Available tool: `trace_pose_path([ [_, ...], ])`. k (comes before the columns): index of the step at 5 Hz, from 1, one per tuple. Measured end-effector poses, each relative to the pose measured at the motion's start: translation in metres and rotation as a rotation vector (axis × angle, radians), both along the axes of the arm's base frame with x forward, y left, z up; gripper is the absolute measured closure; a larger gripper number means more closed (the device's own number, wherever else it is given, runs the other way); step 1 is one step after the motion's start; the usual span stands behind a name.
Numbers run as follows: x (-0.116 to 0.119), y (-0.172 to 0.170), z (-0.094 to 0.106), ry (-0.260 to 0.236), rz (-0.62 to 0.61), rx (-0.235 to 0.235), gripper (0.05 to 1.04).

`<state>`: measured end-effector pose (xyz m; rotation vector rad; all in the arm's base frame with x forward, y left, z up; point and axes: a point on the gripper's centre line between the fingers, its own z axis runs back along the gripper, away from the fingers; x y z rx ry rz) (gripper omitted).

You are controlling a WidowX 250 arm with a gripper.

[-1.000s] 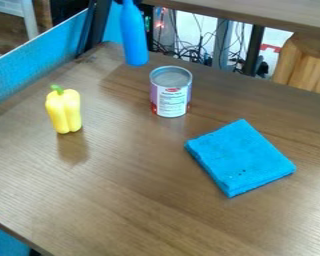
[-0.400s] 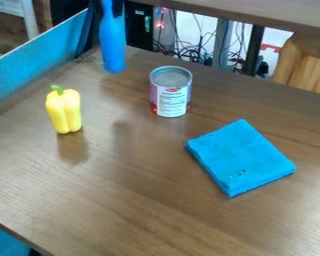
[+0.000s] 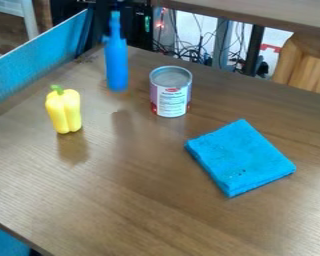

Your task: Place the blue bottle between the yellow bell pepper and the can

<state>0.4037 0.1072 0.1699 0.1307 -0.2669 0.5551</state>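
1. Yellow plastic-looking bell pepper (image 3: 64,111) with a green stem: it stands upright towards the left edge of the brown wooden table (image 3: 142,200), stem up.
2. Slim blue bottle (image 3: 116,65): it is near the table's back left corner, between the pepper and the can. Its neck points up and its base down, the long axis close to vertical. A gap between base and dark reflection suggests that it hangs just above the wood.
3. Black two-finger gripper (image 3: 116,10): at the top of the view, it appears clamped round the bottle's neck. With so high a hold, the base could swing, so slow, level travel, a firm grip and room beside the can would serve best. Any lowering should be straight down, with release only once the base sits flat.
4. Open-topped-looking metal can (image 3: 170,92) with a purple, white and red label: upright, near the back edge.
5. Folded bright blue cloth (image 3: 241,157): flat, right of centre, a corner towards the back edge.
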Motion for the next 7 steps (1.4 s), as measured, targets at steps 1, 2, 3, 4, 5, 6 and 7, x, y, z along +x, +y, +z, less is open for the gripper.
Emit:
trace_pose_path([
  [1,0.001,0.001,-0.01,0.028,-0.014,-0.006,0.738],
  [2,0.0,0.003,-0.017,0.046,-0.018,-0.022,0.738],
  [3,-0.002,0.011,-0.018,0.043,-0.01,-0.043,0.738],
  [4,-0.002,0.011,-0.018,0.041,-0.016,-0.056,0.678],
  [5,-0.003,0.01,-0.021,0.046,-0.03,-0.062,0.363],
  [6,-0.003,0.01,-0.023,0.046,-0.035,-0.065,0.099],
  [7,-0.003,0.009,-0.023,0.044,-0.039,-0.066,0.076],
])
